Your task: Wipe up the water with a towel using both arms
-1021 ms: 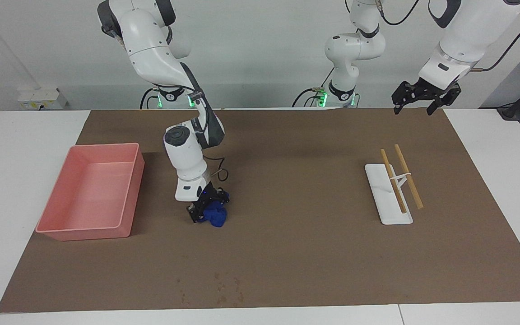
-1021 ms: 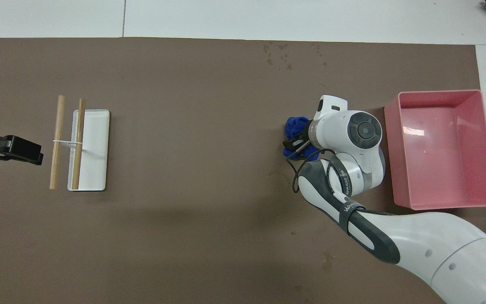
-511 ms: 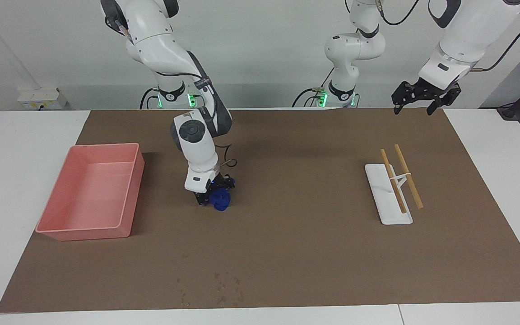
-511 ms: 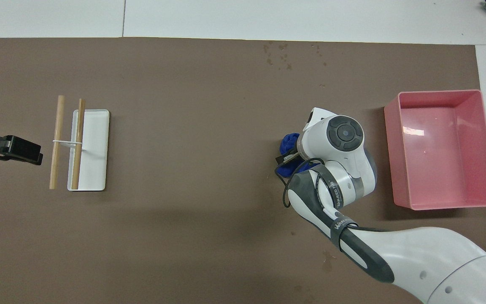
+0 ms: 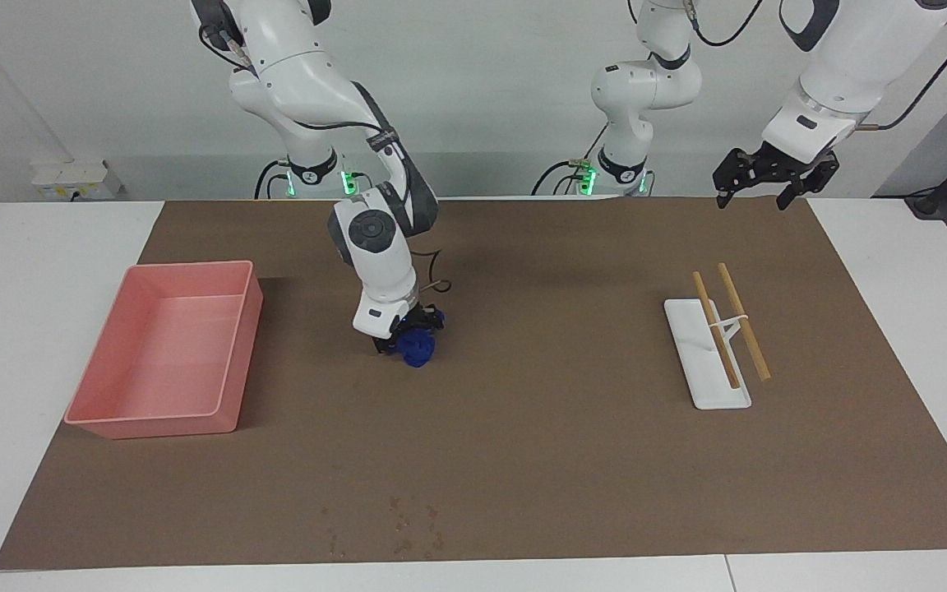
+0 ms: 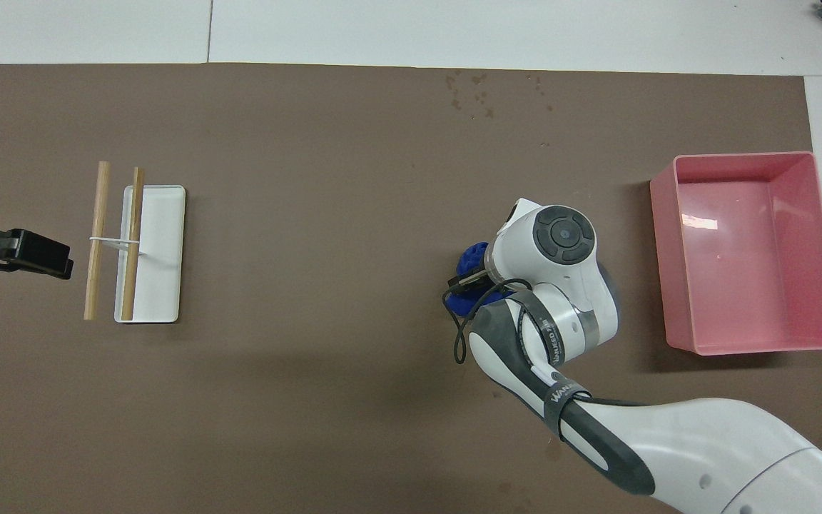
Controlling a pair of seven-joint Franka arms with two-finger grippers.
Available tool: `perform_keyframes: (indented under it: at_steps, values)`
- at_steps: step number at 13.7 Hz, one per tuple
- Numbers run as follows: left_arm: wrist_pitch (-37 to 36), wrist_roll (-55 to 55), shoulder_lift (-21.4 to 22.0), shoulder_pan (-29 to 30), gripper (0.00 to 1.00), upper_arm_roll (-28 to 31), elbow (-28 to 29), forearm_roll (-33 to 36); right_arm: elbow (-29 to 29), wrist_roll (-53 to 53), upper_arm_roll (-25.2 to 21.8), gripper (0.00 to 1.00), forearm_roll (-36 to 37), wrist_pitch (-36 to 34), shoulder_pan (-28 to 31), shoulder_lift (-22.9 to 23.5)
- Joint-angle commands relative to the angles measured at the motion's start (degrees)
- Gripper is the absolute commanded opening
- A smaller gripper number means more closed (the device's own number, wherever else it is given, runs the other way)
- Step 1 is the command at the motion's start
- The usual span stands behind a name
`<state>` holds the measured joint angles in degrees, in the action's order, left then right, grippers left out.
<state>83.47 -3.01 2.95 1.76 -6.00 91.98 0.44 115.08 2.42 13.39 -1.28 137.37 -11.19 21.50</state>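
My right jaws (image 5: 409, 335) are clamped on the blue towel (image 5: 418, 349), holding it down on the brown mat (image 5: 539, 444) in the middle of the worktop, beside the pink tray (image 5: 163, 419). My left jaws (image 5: 773, 177) hang spread wide over the mat's edge at my left arm's end, waiting. I cannot make out the water.

Deep-blue towel (image 5: 418, 349), pink tray (image 5: 103, 374)
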Motion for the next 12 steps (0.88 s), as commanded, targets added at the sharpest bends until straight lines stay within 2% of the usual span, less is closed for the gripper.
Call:
perform_keyframes:
  at_steps: [1,3,5,10,12]
  values:
    - [-0.2,-0.3,1.4,0.2,1.00,-0.1,1.5,0.9,1.2,-9.7,0.1,0.00,-0.7,2.8,3.2,0.0]
    - [-0.2,-0.3,1.4,0.2,1.00,-0.1,1.5,0.9,0.8,-14.1,0.1,0.00,5.1,5.2,5.6,0.3]
    - [-0.2,-0.3,1.4,0.2,1.00,-0.1,1.5,1.0,-0.7,-15.0,0.1,0.00,16.2,7.4,7.9,1.6]
    - [-0.2,-0.3,1.4,0.2,1.00,-0.1,1.5,1.0,-2.0,-16.3,0.2,0.00,38.2,12.6,10.0,2.8]
    - [-0.2,-0.3,1.4,0.2,1.00,-0.1,1.5,0.9,-2.4,-16.2,0.3,0.00,39.2,12.7,10.3,3.1]
